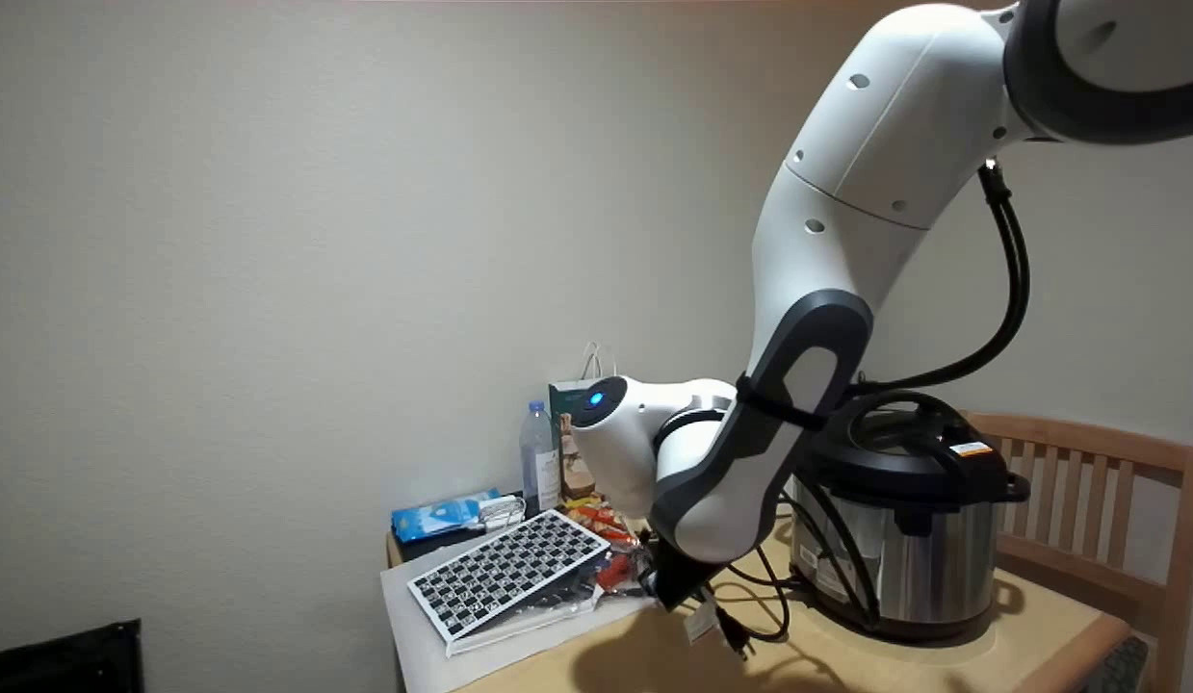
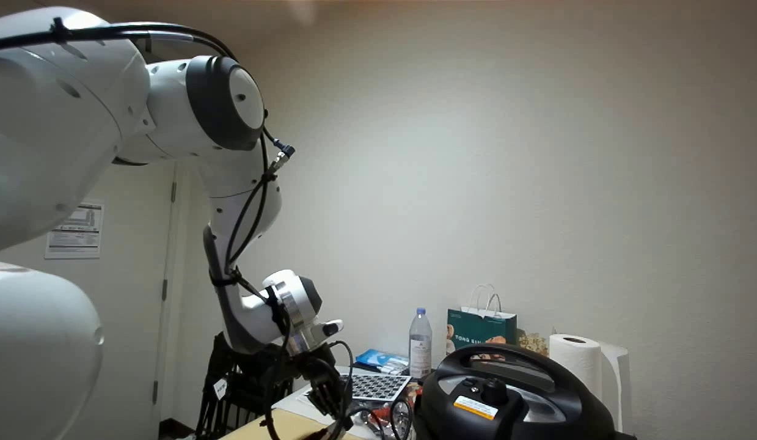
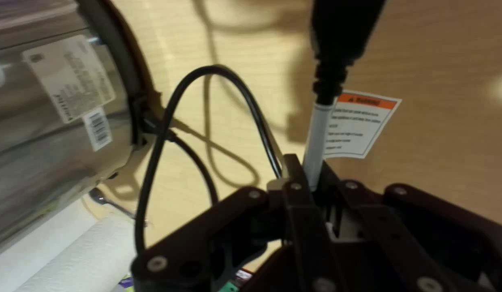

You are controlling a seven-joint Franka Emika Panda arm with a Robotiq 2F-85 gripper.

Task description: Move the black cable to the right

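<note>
The black cable (image 3: 216, 70) rises in a loop on the left of the wrist view and runs down behind the gripper. My gripper (image 3: 311, 172) is shut on the cable's white-wrapped part, just below the black plug (image 3: 336, 36). A white warning tag (image 3: 362, 123) hangs there. In an exterior view the gripper (image 1: 690, 582) is low over the table's front, with the plug (image 1: 736, 632) and cable loops (image 1: 785, 606) beside it. In an exterior view the gripper (image 2: 335, 409) is dark against the cable (image 2: 401, 401); its fingertips are hard to make out.
A silver-and-black cooker pot (image 1: 928, 558) stands close beside the cable, also in the wrist view (image 3: 40, 134). A checkered board (image 1: 507, 575), a bottle (image 1: 539, 457) and a paper bag (image 2: 482, 325) lie or stand behind. A paper towel roll (image 2: 575, 360) stands behind the pot.
</note>
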